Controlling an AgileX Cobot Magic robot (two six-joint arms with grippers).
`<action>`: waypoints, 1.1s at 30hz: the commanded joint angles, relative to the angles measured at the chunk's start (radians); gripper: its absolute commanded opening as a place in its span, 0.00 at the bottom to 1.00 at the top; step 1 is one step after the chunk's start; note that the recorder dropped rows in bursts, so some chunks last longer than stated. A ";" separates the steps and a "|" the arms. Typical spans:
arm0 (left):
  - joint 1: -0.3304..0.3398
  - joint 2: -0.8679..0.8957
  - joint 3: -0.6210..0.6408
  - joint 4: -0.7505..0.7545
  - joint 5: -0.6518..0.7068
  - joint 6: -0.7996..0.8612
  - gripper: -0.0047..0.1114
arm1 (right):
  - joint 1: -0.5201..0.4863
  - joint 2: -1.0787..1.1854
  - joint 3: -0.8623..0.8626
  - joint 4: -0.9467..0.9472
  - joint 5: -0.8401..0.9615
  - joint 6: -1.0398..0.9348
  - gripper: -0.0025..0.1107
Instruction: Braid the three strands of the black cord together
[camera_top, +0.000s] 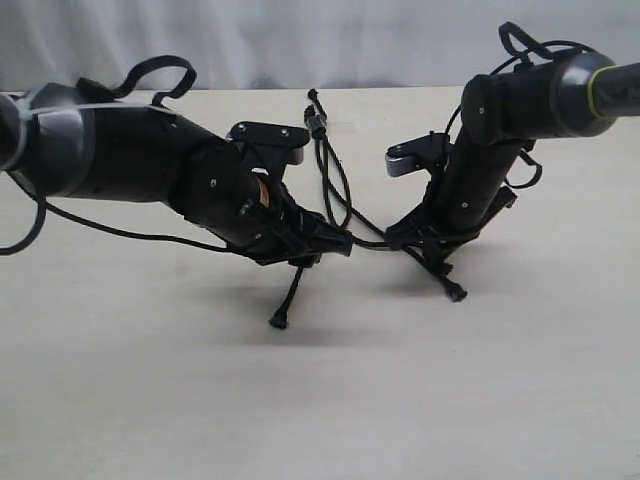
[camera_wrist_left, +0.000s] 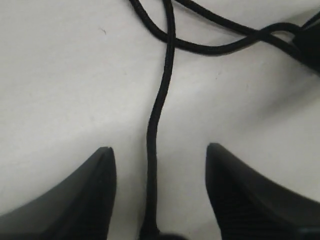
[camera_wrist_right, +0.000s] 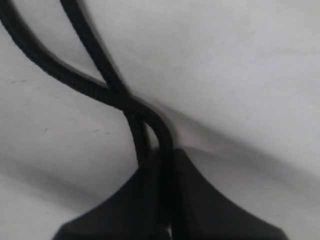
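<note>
A pale table (camera_top: 320, 400) with a white draped backdrop (camera_top: 300, 40) behind it. Two black robot arms lean in from either side and meet near the middle, each trailing glossy cables (camera_top: 160, 70) that loop off its upper side.

The black cord (camera_top: 323, 148) lies on the table between the arms. Its bound end (camera_top: 318, 120) is at the far side, near the backdrop, and the three strands (camera_top: 345, 205) run from there toward the camera into the gap between the two arms. The bulk of the arms hides where the strands meet the fingertips in the exterior view.

In the wrist view, the left gripper (camera_wrist_left: 159, 155) is spread wide. One strand (camera_wrist_left: 151, 145) runs straight down the gap between its fingers (camera_wrist_left: 100, 190), touching neither. Two more strands cross just beyond it. Below this arm one flared tip (camera_top: 279, 321) rests near the table.

The right gripper (camera_wrist_right: 165, 165) has its fingers (camera_wrist_right: 210, 210) pressed together on the black cord, pinching it where two strands cross and run in between them. Another loose tip (camera_top: 457, 295) sticks out below this arm.
</note>
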 joint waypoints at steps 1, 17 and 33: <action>-0.003 0.055 0.001 0.005 0.001 -0.007 0.48 | -0.005 0.000 0.042 0.061 0.039 -0.030 0.06; -0.003 0.170 0.001 -0.029 0.023 -0.007 0.04 | -0.005 -0.043 0.076 0.350 0.105 -0.203 0.06; -0.108 0.170 0.001 -0.144 0.029 -0.005 0.04 | -0.015 -0.112 0.174 0.467 0.054 -0.285 0.06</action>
